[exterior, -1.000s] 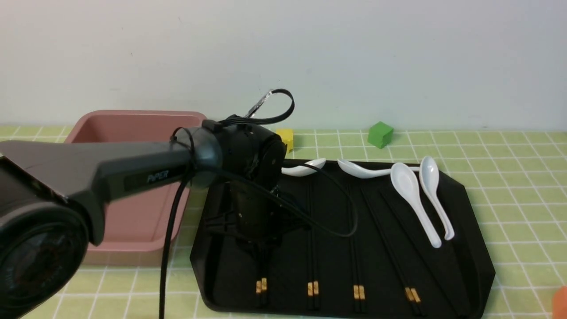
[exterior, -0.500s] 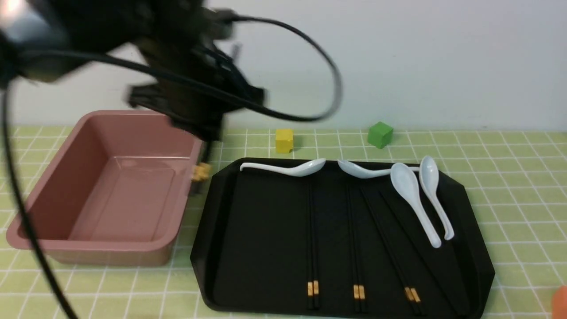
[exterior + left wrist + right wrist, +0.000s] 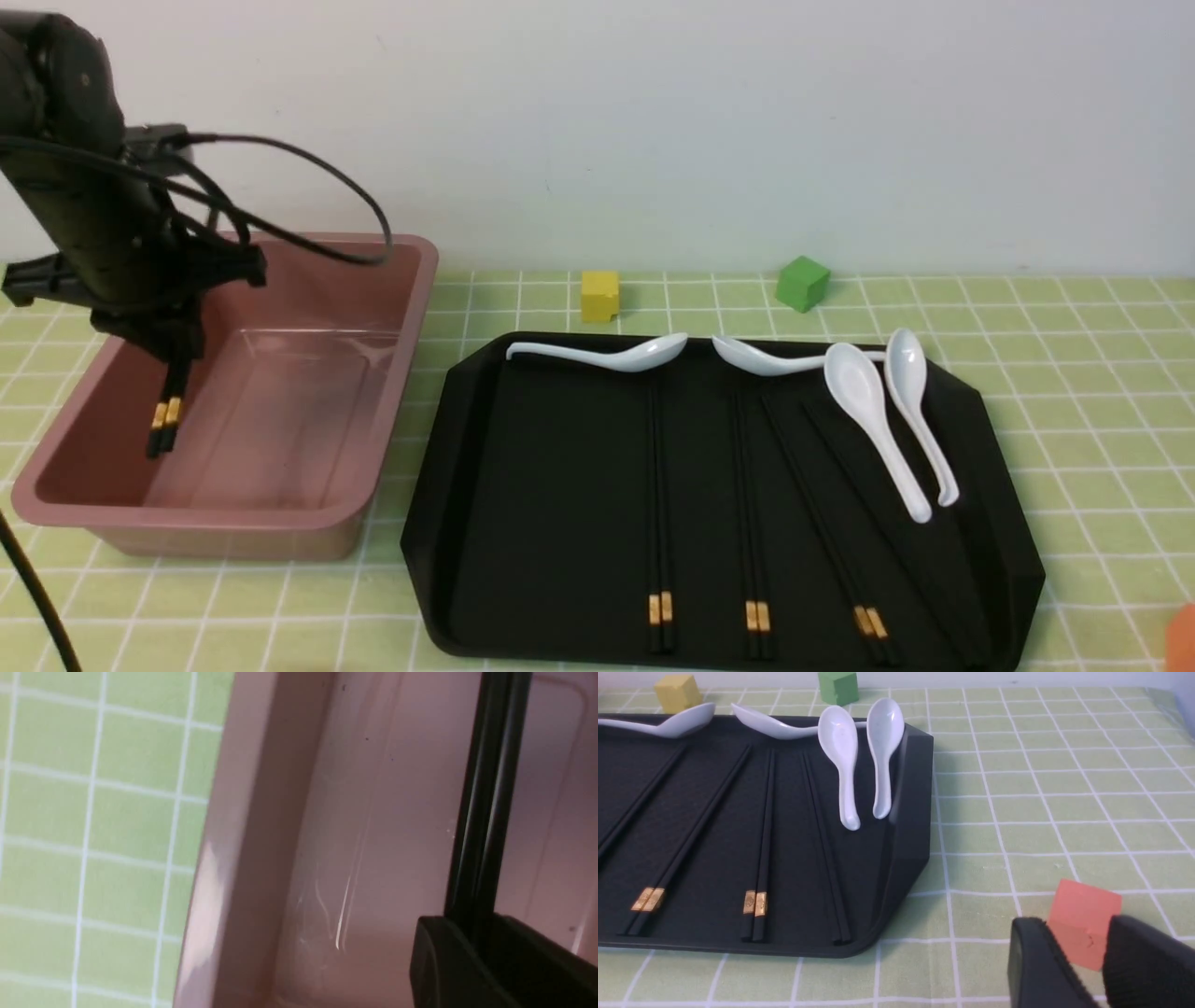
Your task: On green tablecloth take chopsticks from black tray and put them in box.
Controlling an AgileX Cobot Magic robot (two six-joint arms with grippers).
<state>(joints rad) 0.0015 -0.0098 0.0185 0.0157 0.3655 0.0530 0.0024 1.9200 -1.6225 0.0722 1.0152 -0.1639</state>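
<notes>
**A:** Front view: what has changed in the last second?

**B:** The left gripper point(image 3: 175, 359) was low over the large glossy black tray point(image 3: 560, 485). Now it hangs above the deep dusty-pink plastic box point(image 3: 411, 308), pinching one pair of long thin black chopsticks point(image 3: 163, 425). They dangle gold bands downward inside the box's left side.

**A:** Meaning?

**B:** I'd judge this pair is nearly delivered and only needs releasing. Three banded pairs point(image 3: 660, 523) remain on the tray, perhaps a fourth at its right.

**A:** The other arm?

**B:** The right gripper point(image 3: 1078, 970) has its jaws spread and empty, near an orange-red cube point(image 3: 1083, 914).

**A:** Surroundings?

**B:** The light yellow-green checked tablecloth point(image 3: 1074, 373) lies flat under a plain pale wall point(image 3: 747, 121), with white spoons point(image 3: 868, 420) at the tray's far end.
</notes>
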